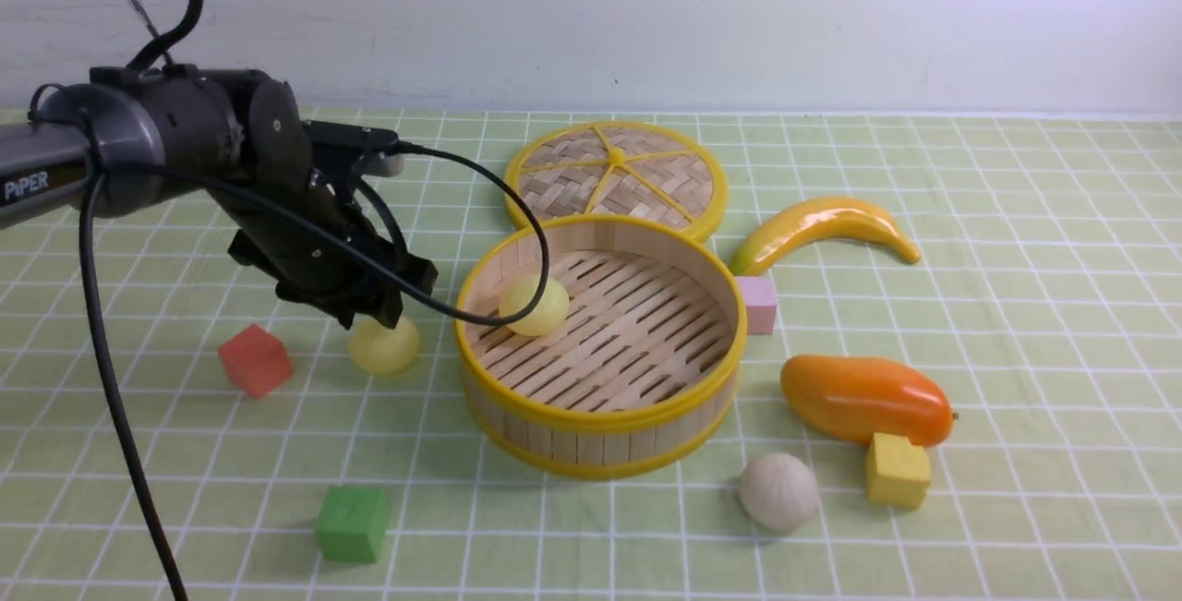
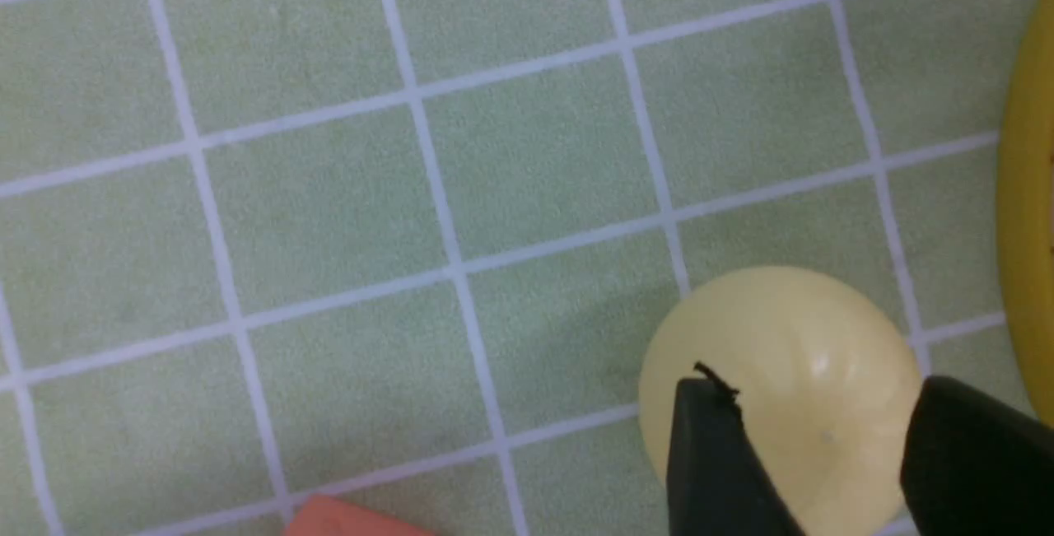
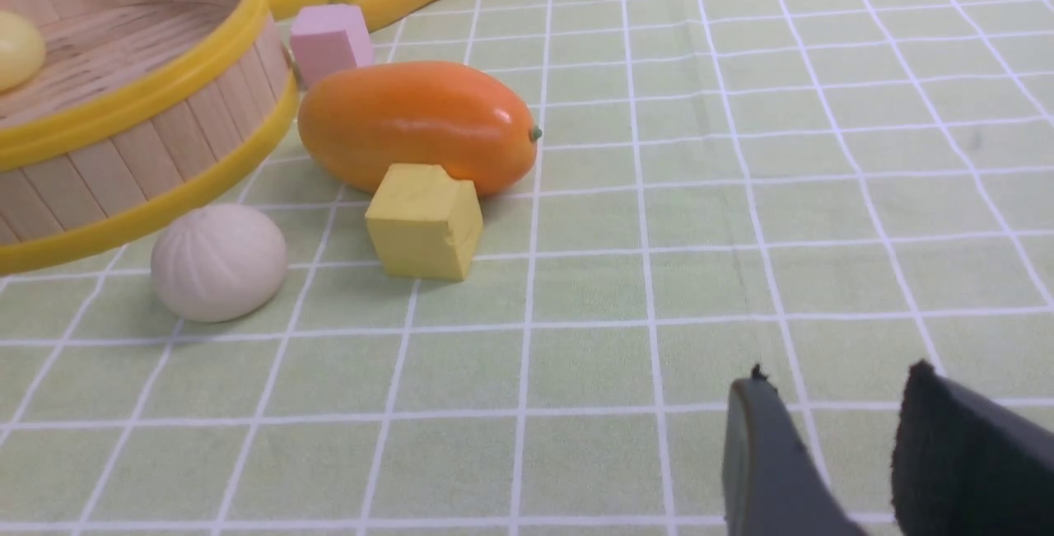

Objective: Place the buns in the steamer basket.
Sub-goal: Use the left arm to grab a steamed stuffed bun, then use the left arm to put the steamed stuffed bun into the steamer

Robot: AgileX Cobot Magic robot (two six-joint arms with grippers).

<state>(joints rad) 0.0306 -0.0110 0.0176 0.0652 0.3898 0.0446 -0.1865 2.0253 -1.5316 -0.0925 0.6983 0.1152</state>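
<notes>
— Green checked cloth covers the table (image 1: 1016, 324) all the way back to a pale wall (image 1: 693, 19). What sits nearest?

— A green cube (image 1: 352, 522), near left. My right end effector (image 3: 832, 384) shows only in its own wrist view. It is low over the cloth, its fingers narrowly parted, with just cloth in the gap.

— And the buns?

— The white bun (image 1: 778, 490) lies on the table just outside the near right of the steamer basket (image 1: 600, 424). To its right is a yellow cube (image 1: 897, 469), just in front of an orange mango (image 1: 863, 398). Further back on the left is a red cube (image 1: 256, 360). Right of that cube, the first yellow bun (image 1: 384, 345) rests on the table, close to the basket's left wall.

— Your left end effector?

— My left end effector (image 1: 374, 313) hangs directly over that bun. Its fingers are slightly apart, and the bun's top shows between them. I cannot tell whether the tips touch it.

— Anything inside the basket?

— The second yellow bun (image 1: 534, 306) lies on the slatted floor, towards the left side. A pink cube (image 1: 759, 304) stands by the basket's right wall. Beyond it lies a banana (image 1: 822, 227), and the woven lid (image 1: 614, 176) lies flat just behind the basket.
</notes>
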